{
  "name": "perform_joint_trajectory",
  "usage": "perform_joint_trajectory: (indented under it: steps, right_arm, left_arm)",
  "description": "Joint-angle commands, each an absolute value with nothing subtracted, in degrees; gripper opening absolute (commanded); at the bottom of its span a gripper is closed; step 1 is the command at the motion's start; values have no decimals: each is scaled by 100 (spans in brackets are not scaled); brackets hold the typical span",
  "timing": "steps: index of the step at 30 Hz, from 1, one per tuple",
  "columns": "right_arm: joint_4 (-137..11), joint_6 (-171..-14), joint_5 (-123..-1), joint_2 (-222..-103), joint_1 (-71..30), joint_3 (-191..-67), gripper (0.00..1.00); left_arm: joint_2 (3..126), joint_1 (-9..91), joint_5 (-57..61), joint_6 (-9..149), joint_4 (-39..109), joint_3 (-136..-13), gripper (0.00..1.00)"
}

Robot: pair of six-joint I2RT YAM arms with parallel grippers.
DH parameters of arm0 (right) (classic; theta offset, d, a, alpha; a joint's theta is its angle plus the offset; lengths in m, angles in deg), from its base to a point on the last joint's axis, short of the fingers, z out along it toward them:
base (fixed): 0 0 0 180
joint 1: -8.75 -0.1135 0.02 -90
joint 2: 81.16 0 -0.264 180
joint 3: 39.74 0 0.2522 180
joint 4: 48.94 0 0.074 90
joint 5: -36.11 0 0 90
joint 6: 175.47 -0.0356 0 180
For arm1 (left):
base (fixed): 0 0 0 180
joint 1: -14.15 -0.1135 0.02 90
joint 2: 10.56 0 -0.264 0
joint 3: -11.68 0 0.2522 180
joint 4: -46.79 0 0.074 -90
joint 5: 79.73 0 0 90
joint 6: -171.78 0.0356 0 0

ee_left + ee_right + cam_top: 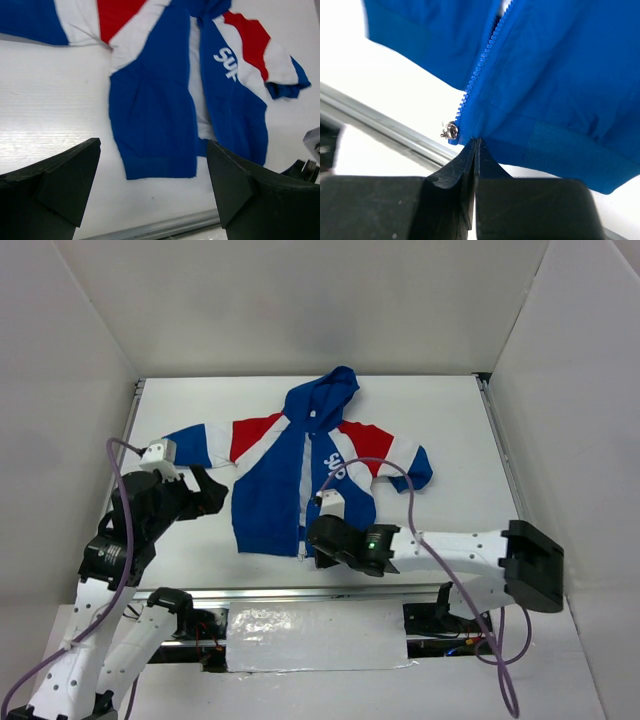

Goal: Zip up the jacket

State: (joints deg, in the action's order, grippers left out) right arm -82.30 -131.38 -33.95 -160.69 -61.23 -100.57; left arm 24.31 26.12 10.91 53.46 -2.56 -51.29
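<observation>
The jacket (275, 490) lies flat on the white table, hood at the far side, royal blue with red shoulders, white stripes and white lettering; its front is open along the zipper. My right gripper (318, 540) is shut on the bottom hem of the jacket's right front panel (555, 90), right beside the zipper teeth (481, 70). The metal zipper slider (451, 131) hangs at the bottom corner, just left of the right gripper (476, 141). My left gripper (213, 490) is open and empty, just left of the jacket's left panel (150, 115), above the table.
A metal rail (300, 592) runs along the table's near edge, close behind the right gripper; it also shows in the right wrist view (370, 115). White walls enclose the table on three sides. The right arm (307, 160) shows at the left wrist view's right edge.
</observation>
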Motion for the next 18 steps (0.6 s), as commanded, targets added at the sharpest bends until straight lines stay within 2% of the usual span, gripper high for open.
perform_joint_trajectory:
  steps: [1,2,5,7,10,18]
  right_arm:
    - [-7625,-13310,-3192,-15483,-6034,-9649,0]
    - [-7589,-13328,-3201,-15429,-5955,-9517,0]
    - [-7606,-13381,-3209,-15402,-5893,-9428,0]
    - [-7431,-13363,-3384,-15403,-5893,-9358,0]
    - [-6992,-13241,-3796,-15359,-5893,-9147,0]
    - [-7158,-13047,-4114,-16044,-5911,-9437,0]
  left_arm:
    - [2661,2655,1,5332,235,-5034,99]
    - [2696,2655,-698,5026,384,-4772,99]
    - [2749,2681,-1817,4105,1717,-3782,98]
    - [2793,2820,-2610,3654,3044,-3304,97]
    - [3143,3215,-2726,3195,3915,-2898,96]
    - [3865,4148,-1769,2905,4190,-2503,92]
